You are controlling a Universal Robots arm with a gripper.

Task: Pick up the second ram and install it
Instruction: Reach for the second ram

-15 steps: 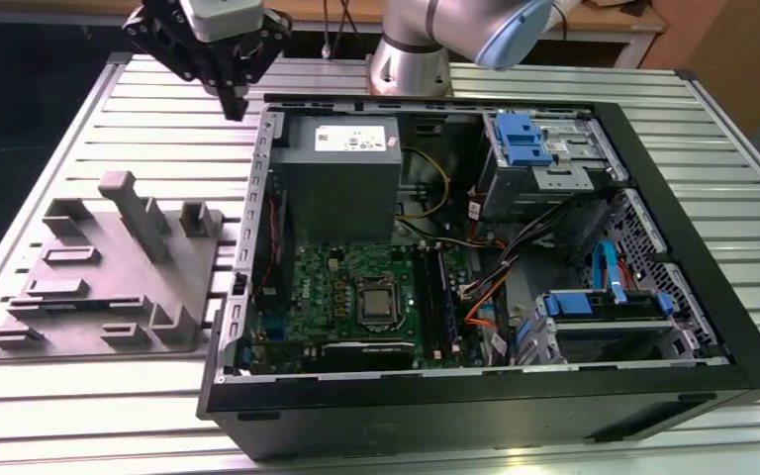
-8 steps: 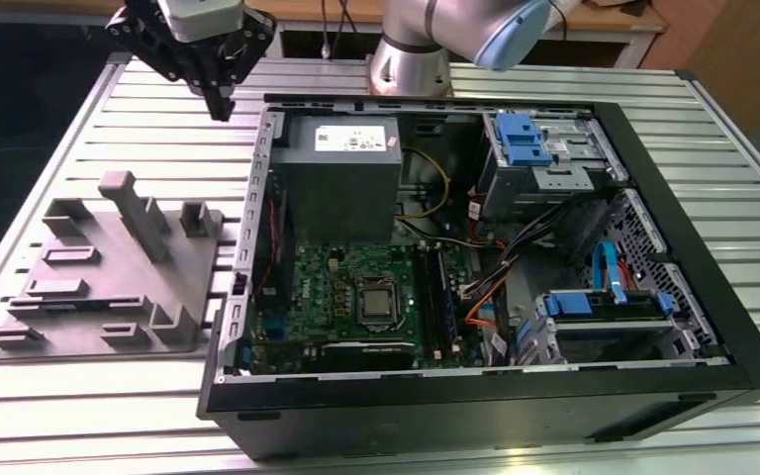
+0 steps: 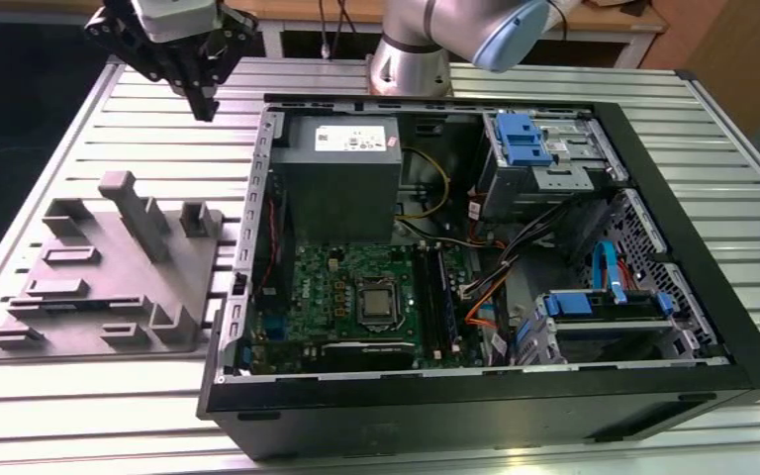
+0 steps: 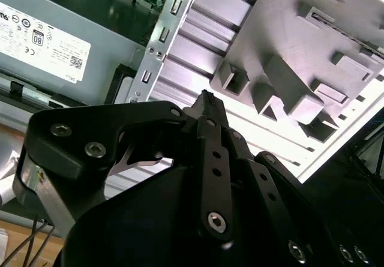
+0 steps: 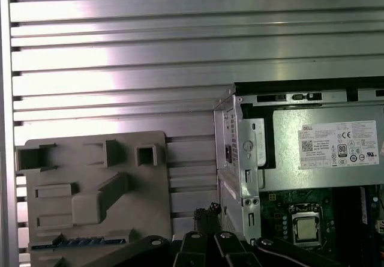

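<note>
End effector (image 3: 203, 107): one, fingers pressed together, nothing gripped, above table (image 3: 63, 119).
Second ram (image 5: 78, 241): one bluish stick in the single grey tray (image 3: 136, 292).
Computer case (image 3: 486, 408): one, open.

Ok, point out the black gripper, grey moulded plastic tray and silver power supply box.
black gripper (image 3: 203, 107): exterior view, fingertips.
grey moulded plastic tray (image 3: 110, 297): exterior view, bare base.
silver power supply box (image 3: 340, 198): exterior view, plain face.

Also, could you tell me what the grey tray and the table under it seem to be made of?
Grey tray: likely moulded plastic, matte, uniform grey with blocky posts. Table: apparently aluminium, slotted profiles with a bright sheen.
</note>
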